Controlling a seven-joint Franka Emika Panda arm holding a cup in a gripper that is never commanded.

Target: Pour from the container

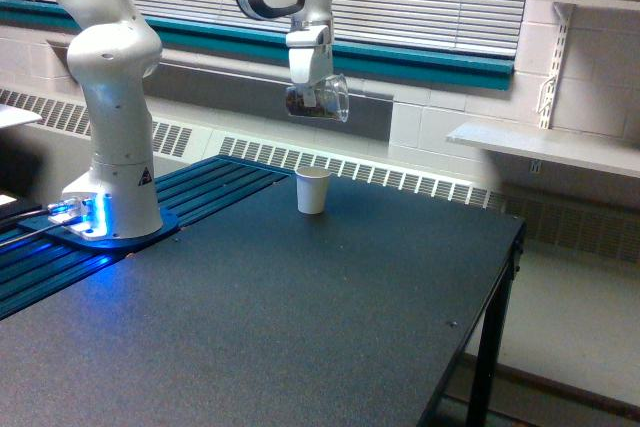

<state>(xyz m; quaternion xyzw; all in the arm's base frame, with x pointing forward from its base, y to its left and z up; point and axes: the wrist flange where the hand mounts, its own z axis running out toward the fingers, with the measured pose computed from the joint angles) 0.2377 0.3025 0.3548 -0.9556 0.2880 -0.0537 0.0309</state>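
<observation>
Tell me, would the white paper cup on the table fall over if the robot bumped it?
Probably yes. The white paper cup looks small, thin and light, and stands alone on the dark table with nothing bracing it. It is taller than it is wide, so a nudge would likely tip or slide it.

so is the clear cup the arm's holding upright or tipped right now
Tipped. The clear cup in the gripper lies almost sideways, its mouth toward the exterior view's right, dark bits still inside, above the white paper cup.

only a paper cup [313,190] interrupts the open table [300,317].
</observation>
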